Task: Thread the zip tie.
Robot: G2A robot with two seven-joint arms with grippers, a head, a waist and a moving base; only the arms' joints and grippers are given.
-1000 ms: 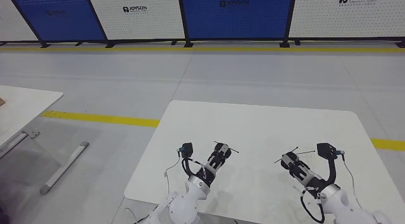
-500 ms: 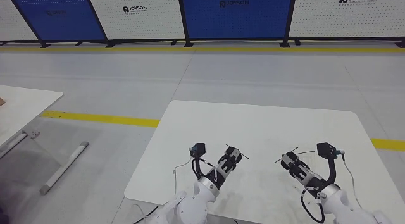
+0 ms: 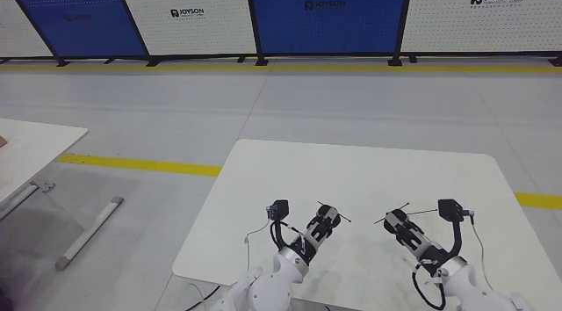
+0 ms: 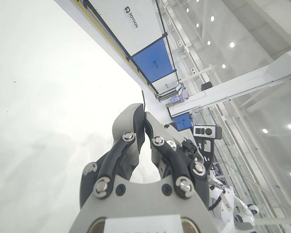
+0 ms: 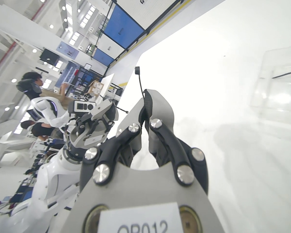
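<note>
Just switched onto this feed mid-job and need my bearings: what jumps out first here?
The right claw and left claw hang close together, not touching, over the near part of the white table. The right one is shut on a black zip tie whose square head sticks out beyond it; the left one pinches a thin black strip. A clear box stands on the table near the right claw.

I count two hands: left hand (image 4: 144, 112), right hand (image 5: 145, 98). They grip two black zip ties between them — left zip tie (image 4: 143, 97), right zip tie (image 5: 140, 81) — and there is one white surface (image 3: 369, 170) and one clear box (image 5: 276, 83).
</note>
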